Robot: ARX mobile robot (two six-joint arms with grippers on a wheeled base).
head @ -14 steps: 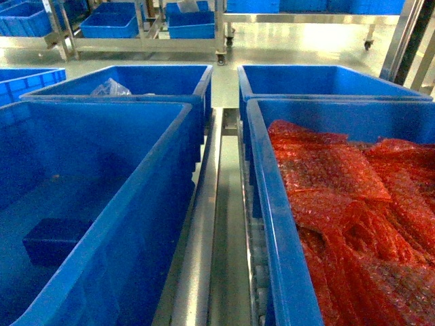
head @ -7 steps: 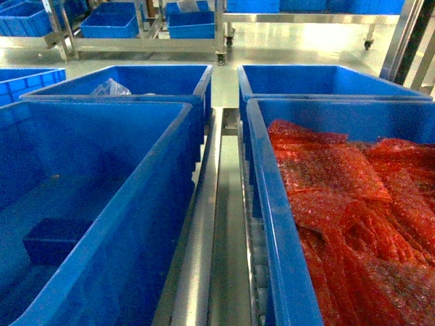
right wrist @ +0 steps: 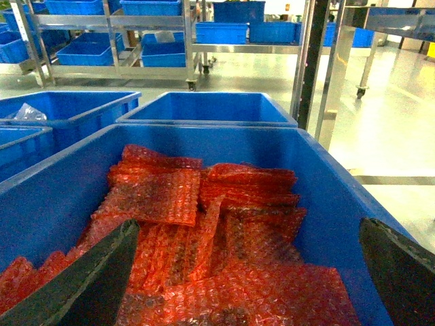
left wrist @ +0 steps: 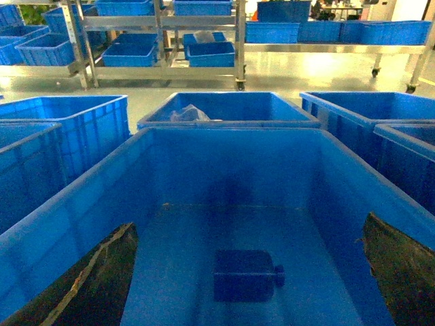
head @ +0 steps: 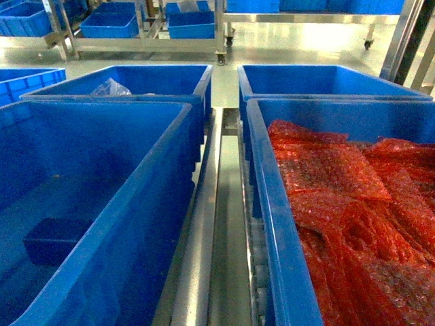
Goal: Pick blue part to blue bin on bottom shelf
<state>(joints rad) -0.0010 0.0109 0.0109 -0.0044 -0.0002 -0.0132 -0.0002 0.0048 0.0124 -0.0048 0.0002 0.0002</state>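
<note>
The blue part lay on the floor of the blue bin; the left gripper and right gripper hung wide apart, holding nothing.

From my head camera, the bin sits front left with the part on its floor, toward the near left. Right of it, across a rail, stands a tote holding packets. Behind each stands another tote: the left one with a clear bag at its left side, the right one beside it. Racks carrying more totes stand far behind. My left wrist camera looks down into the bin, the part lying near the middle of the floor.
</note>
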